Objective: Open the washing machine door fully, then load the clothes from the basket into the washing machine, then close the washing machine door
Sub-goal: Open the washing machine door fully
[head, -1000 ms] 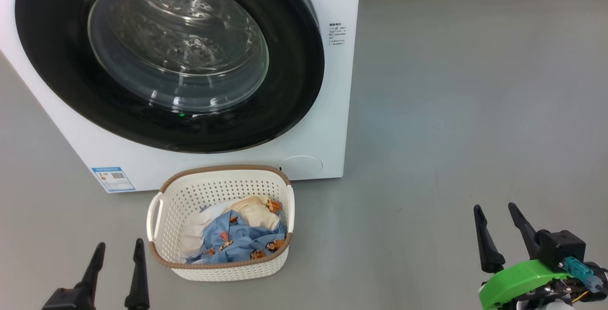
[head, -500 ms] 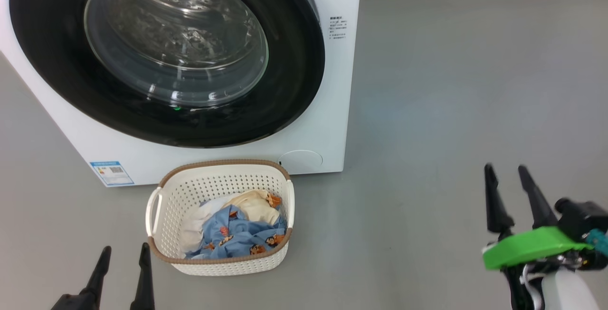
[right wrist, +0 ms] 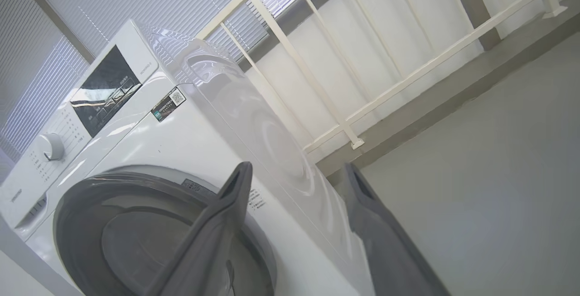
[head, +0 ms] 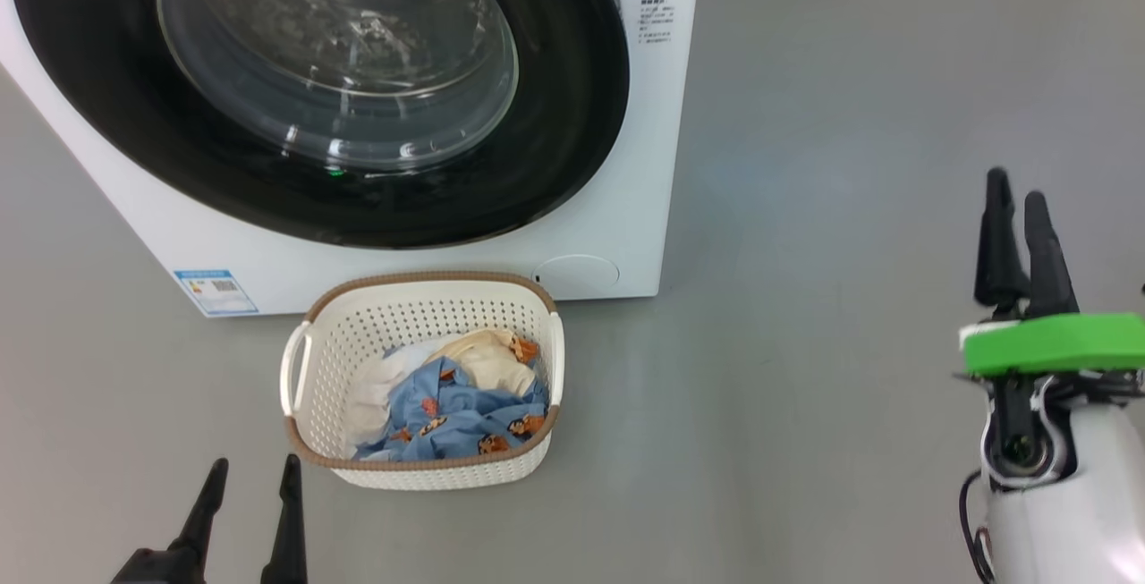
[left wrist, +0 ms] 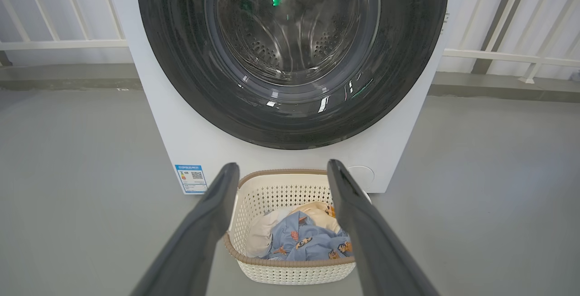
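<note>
Head view: my right gripper (head: 1015,186) has climbed from the near right corner to a higher place at the right, well apart from the washing machine (head: 626,235). Its two fingers stand apart and hold nothing. The whole picture has also shifted a little, so the camera has moved too. My left gripper (head: 252,468) stays low at the near left, jaws wide and empty, near the basket (head: 429,477).

I judge that the right arm is starting toward the washing machine door (head: 572,119), which is not yet opened. It lies flat against the front of the machine, with its glass facing me. The door is round, so it has no long axis.

The basket stands on the grey floor (head: 805,387) just in front of the machine, mouth up, with its long axis running left to right along the machine's front. The clothes (head: 456,405) lie inside it.
</note>
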Motion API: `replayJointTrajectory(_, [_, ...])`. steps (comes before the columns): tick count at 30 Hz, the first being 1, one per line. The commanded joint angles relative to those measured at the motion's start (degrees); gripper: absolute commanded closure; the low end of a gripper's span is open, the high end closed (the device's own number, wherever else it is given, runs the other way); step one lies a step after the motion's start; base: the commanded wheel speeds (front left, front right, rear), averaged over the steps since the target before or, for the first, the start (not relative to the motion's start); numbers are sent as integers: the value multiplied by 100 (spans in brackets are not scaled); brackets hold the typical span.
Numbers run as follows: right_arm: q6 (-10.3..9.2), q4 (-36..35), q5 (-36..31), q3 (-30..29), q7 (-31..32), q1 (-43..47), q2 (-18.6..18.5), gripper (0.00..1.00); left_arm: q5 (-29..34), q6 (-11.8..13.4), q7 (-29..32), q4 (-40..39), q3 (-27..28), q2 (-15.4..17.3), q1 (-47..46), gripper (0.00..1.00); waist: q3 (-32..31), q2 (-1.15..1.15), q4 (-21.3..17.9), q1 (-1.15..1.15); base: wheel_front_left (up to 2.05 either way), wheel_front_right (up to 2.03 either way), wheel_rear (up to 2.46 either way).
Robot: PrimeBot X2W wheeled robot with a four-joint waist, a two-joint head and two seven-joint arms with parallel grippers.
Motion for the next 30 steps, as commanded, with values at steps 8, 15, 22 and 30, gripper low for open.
replayJointTrajectory(8, [-6,251,1712,-123,469,-910,-10,0,0,-17,-70,-217,22,100,-419,0,382,0,130,0,0,0,0])
replayJointTrajectory(15, [-6,832,2676,-453,1066,-1630,-10,0,-8,-17,-70,-296,-2,87,-581,0,655,0,236,0,0,0,0])
replayJointTrajectory(22, [-6,1426,2801,-748,1598,-2293,-10,71,-15,-18,-70,-390,19,69,-705,0,856,0,318,0,0,0,0])
replayJointTrajectory(30, [-6,2090,2603,-861,2356,-3070,-10,100,-16,-18,-70,-404,-3,51,-807,0,1056,0,379,0,0,0,0])
